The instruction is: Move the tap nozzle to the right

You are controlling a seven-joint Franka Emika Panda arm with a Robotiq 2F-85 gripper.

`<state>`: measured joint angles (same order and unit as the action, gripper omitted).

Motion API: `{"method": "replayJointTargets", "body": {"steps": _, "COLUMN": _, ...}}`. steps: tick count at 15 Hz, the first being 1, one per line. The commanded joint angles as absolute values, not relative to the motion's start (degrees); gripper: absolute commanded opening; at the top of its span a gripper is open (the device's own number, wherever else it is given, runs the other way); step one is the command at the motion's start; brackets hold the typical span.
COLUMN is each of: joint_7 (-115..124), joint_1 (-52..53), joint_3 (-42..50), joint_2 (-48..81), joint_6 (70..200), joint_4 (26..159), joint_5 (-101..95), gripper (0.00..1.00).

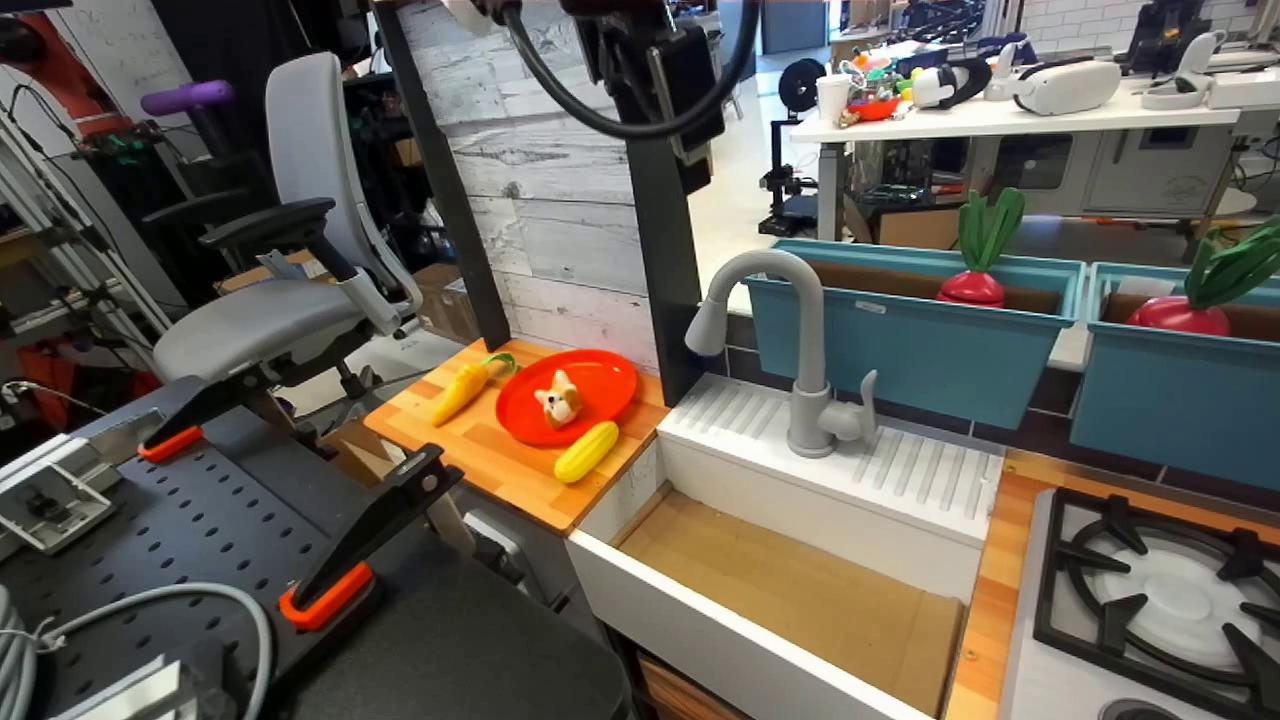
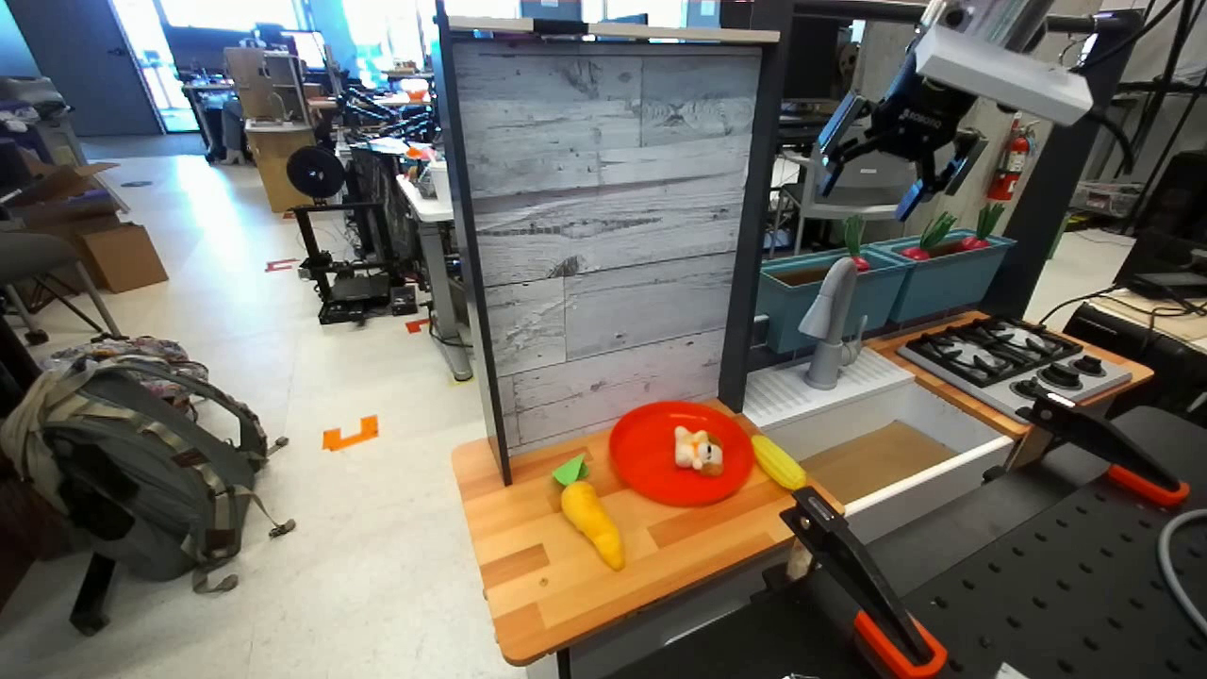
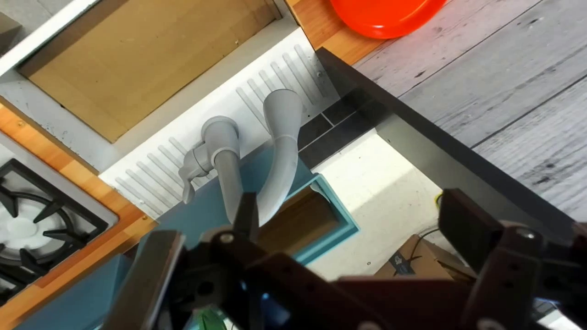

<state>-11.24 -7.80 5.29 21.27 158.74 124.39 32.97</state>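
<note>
The tap nozzle, a matte grey arched spout, stands behind the sink and shows in both exterior views (image 1: 813, 320) (image 2: 834, 306). Its downward end hangs to the left, over the ribbed white ledge near a dark post. In the wrist view the nozzle (image 3: 285, 153) lies left of centre, and a finger covers part of its arch. A short grey lever handle (image 1: 868, 405) is on the right of its base. My gripper (image 2: 869, 191) is open and empty, above the tap and apart from it. Both fingers of the gripper (image 3: 351, 206) are wide apart in the wrist view.
Teal planters (image 1: 910, 330) with toy radishes stand behind the tap. The dark post (image 1: 668, 240) and wood panel (image 2: 613, 207) rise to its left. The white sink (image 1: 740, 630) is in front. A stove (image 1: 1165, 600) is right; a red plate (image 1: 610, 385) with a toy is left.
</note>
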Motion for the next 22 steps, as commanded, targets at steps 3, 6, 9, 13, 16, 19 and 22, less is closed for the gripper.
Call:
{"method": "replayJointTargets", "body": {"steps": 3, "joint_7": -7.17, "joint_1": -11.74, "joint_3": 1.42, "joint_2": 29.72, "joint_6": 159.19, "joint_4": 117.28, "joint_5": 32.10, "gripper": 1.00}}
{"method": "replayJointTargets", "body": {"steps": 6, "joint_7": -5.02, "joint_1": -13.18, "joint_3": 0.37, "joint_2": 33.13, "joint_6": 158.36, "joint_4": 114.80, "joint_5": 31.85, "gripper": 1.00}}
{"method": "replayJointTargets", "body": {"steps": 9, "joint_7": -3.05, "joint_1": -14.12, "joint_3": 0.01, "joint_2": 35.84, "joint_6": 157.63, "joint_4": 112.91, "joint_5": 31.48, "gripper": 1.00}}
{"method": "replayJointTargets", "body": {"steps": 13, "joint_7": -0.50, "joint_1": -14.32, "joint_3": 0.17, "joint_2": 38.46, "joint_6": 156.51, "joint_4": 111.00, "joint_5": 30.66, "gripper": 1.00}}
{"method": "replayJointTargets", "body": {"steps": 16, "joint_7": 3.17, "joint_1": -13.01, "joint_3": 1.24, "joint_2": 39.40, "joint_6": 154.94, "joint_4": 110.41, "joint_5": 28.68, "gripper": 1.00}}
{"method": "replayJointTargets", "body": {"steps": 19, "joint_7": 5.90, "joint_1": -12.48, "joint_3": 1.46, "joint_2": 40.34, "joint_6": 153.67, "joint_4": 109.42, "joint_5": 26.48, "gripper": 1.00}}
{"method": "replayJointTargets", "body": {"steps": 22, "joint_7": 7.75, "joint_1": -12.43, "joint_3": 1.57, "joint_2": 41.51, "joint_6": 152.91, "joint_4": 108.07, "joint_5": 25.20, "gripper": 1.00}}
